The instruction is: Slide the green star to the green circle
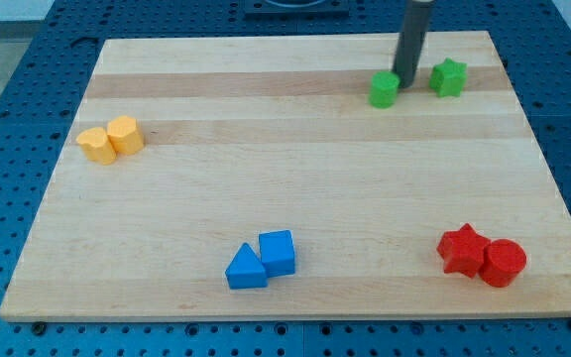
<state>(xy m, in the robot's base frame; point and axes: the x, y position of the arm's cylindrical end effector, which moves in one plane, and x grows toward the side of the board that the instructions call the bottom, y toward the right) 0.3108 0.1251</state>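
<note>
Standing between the two green blocks at the view's top right, my tip (405, 85) sits just beside the green circle (385, 89), with the green star (449, 77) near on the view's right. No claw on this rig (only a bare rod, so nothing opens or closes). Judgement: the tip is on the wrong side of the star. Route it around the star's far right side, then push leftward through its centre, slowly, so it doesn't spin off line.
</note>
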